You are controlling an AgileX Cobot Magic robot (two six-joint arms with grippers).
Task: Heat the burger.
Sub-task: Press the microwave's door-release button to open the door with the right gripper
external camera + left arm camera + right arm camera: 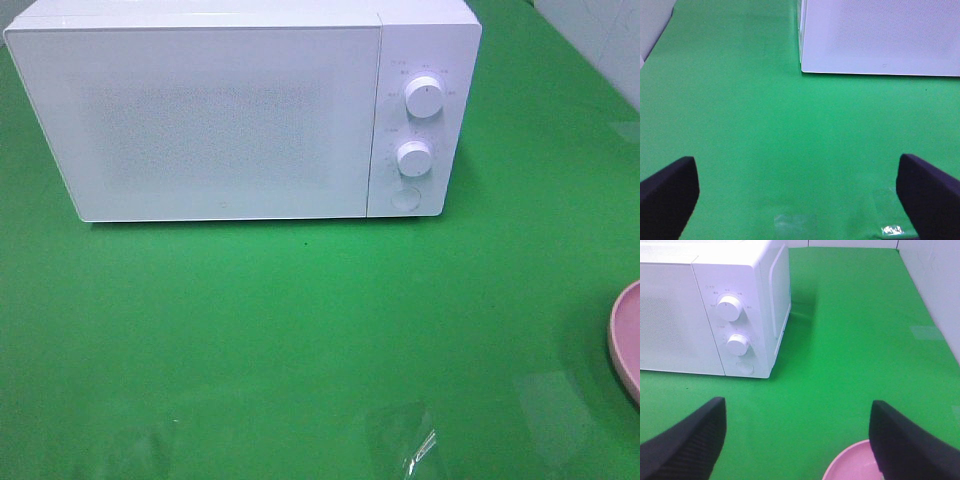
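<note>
A: What is held, nearest the arms?

B: Nothing. The left gripper [800, 197] is spread wide over bare worktop [765, 125]. The right gripper [799, 440] is spread too, with nothing between its fingers, and the rim of a pink plate [847, 464] is seen just beneath it.

A: And the burger, where is it?

B: It is not shown in any view. Only a sliver of the plate is seen, at the right edge of the worktop, and no burger is made out on that sliver. Whether it is on the hidden part or elsewhere cannot be told.

A: So its heading and long axis?

B: Neither can be given.

A: Farther back?

B: The microwave [245, 110] is set at the back with its door [130, 160] shut. Two knobs [425, 97] and a round button [405, 197] are carried on its right panel.

A: Which step is in hand?

B: An early one, it is judged, since nothing is gripped and the door is shut. Opening the door is likely called for next, perhaps by the button being pressed squarely with a fingertip.
</note>
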